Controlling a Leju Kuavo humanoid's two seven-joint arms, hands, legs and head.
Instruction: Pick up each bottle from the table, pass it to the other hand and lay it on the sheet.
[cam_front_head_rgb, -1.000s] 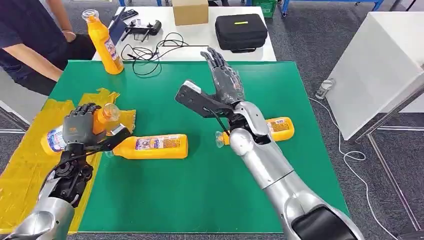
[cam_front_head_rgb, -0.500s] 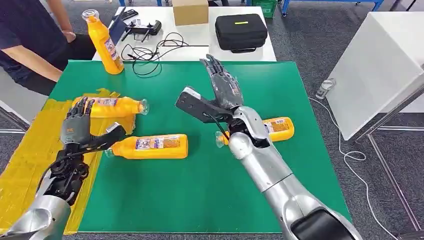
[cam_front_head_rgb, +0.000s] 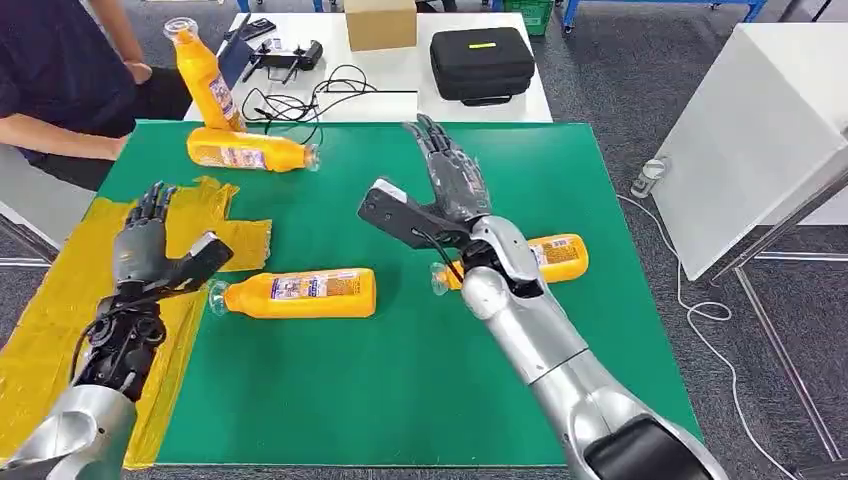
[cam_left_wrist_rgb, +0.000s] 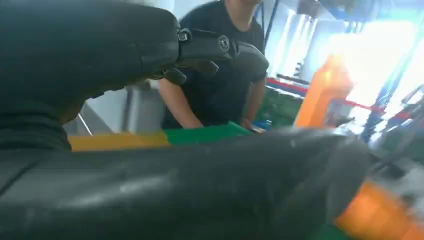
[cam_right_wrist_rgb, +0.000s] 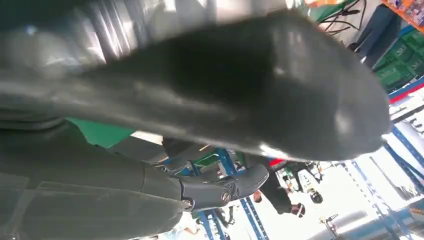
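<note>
Four orange bottles show in the head view. One stands upright (cam_front_head_rgb: 203, 75) at the far left corner. Another (cam_front_head_rgb: 250, 152) lies on the green table (cam_front_head_rgb: 400, 380) just in front of it, off the yellow sheet (cam_front_head_rgb: 60, 310). A third (cam_front_head_rgb: 300, 292) lies mid-table with its cap toward the sheet. The last (cam_front_head_rgb: 562, 255) lies partly hidden behind my right forearm. My left hand (cam_front_head_rgb: 150, 250) hovers over the sheet's edge, fingers spread, holding nothing. My right hand (cam_front_head_rgb: 440, 190) is raised over the table's middle, fingers straight and empty. An orange bottle (cam_left_wrist_rgb: 325, 85) is blurred in the left wrist view.
A person in a dark shirt (cam_front_head_rgb: 60, 80) stands at the table's far left corner. A white table behind holds a black case (cam_front_head_rgb: 480, 62), a cardboard box (cam_front_head_rgb: 380, 22), a controller (cam_front_head_rgb: 285, 52) and cables (cam_front_head_rgb: 300, 100). A white cabinet (cam_front_head_rgb: 760, 130) stands to the right.
My left hand has let go of its bottle and spread its fingers. That bottle travelled from the sheet to the far left of the green table. My right hand barely moved.
</note>
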